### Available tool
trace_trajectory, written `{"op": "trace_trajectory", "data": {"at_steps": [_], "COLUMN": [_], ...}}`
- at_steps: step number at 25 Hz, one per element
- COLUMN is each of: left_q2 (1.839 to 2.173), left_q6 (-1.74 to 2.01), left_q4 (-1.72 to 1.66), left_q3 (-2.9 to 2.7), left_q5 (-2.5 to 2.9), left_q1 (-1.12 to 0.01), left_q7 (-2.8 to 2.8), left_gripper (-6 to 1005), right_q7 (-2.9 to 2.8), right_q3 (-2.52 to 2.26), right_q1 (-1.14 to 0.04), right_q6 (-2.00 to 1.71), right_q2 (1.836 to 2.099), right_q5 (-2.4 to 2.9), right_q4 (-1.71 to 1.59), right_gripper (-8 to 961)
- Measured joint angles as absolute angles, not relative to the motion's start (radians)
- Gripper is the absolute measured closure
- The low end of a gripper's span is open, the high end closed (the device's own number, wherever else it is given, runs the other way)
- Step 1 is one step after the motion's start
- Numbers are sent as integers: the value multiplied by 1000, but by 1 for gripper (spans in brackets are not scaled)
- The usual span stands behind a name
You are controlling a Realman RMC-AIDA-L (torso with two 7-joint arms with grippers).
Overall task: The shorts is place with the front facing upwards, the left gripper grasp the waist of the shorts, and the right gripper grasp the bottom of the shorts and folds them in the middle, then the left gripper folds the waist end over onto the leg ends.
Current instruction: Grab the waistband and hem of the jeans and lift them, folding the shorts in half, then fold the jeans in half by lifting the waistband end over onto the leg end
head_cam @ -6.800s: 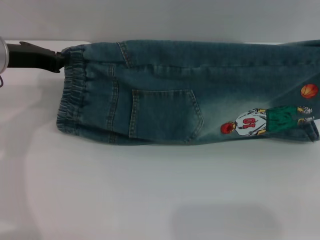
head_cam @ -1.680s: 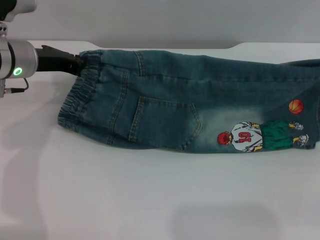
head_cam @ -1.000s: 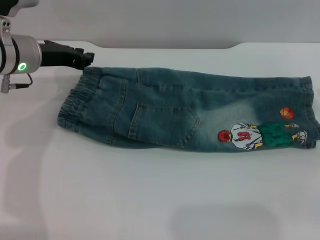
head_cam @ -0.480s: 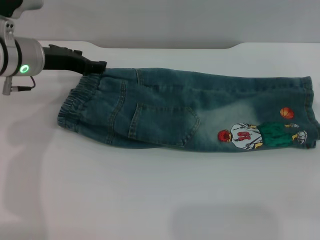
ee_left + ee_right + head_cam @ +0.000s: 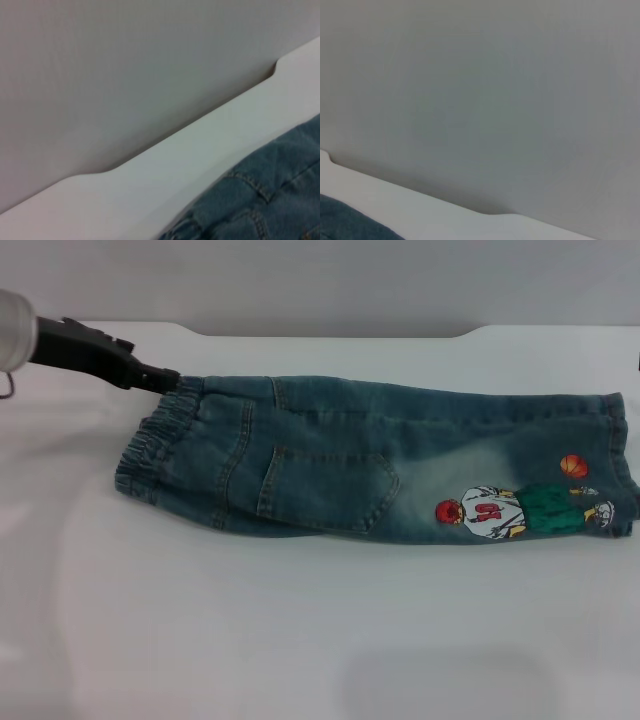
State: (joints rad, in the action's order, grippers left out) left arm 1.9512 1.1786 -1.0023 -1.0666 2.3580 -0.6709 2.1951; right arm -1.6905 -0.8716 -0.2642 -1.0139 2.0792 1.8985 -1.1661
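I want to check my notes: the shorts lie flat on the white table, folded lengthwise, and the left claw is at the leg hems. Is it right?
Not quite. In the head view the left claw is at the waistband corner of the shorts, not at the leg hems. The rest stands.

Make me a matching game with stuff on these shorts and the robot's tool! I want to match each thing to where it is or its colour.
Things:
1. left tool
2. basketball print
3. patch pocket
4. elastic waistband

Matches:
A. orange, near the leg hem
B. black, at the waistband's far corner
C. ruffled, at the left end of the shorts
D. stitched on the middle of the shorts

Pairs: 1-B, 2-A, 3-D, 4-C
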Motion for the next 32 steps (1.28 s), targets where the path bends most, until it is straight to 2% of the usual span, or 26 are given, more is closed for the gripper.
{"op": "trace_trajectory", "data": {"at_steps": [3,5,23,32], "left_q2": [1922,1918,1923,1912], "left_q6": [1239,1256,1281,1291], "left_q4": [-1016,-1011,-784,-686], "left_q3": [-1065,-1065,-860,-798], "left_q5": [2391,2420,2432,2394], "left_q1": [-673,-679,-682,-680], "left_q7": [2192,2183,1943,1857], "left_gripper": [215,215,233,243], "right_q7": [-1690,-1690,-1696,-1698], "right_q3": [-873,-878,-958,-978], "right_q1": [-264,-264,-264,-273], "right_q6": [-1015,-1018,-1015,-1014], "right_q2": [2080,2080,2081,2081], "right_q5": [1897,1896,1869,1868], "right_q4": [-1171,-1172,-1180,-1180], "right_gripper": [420,420,419,420]}}
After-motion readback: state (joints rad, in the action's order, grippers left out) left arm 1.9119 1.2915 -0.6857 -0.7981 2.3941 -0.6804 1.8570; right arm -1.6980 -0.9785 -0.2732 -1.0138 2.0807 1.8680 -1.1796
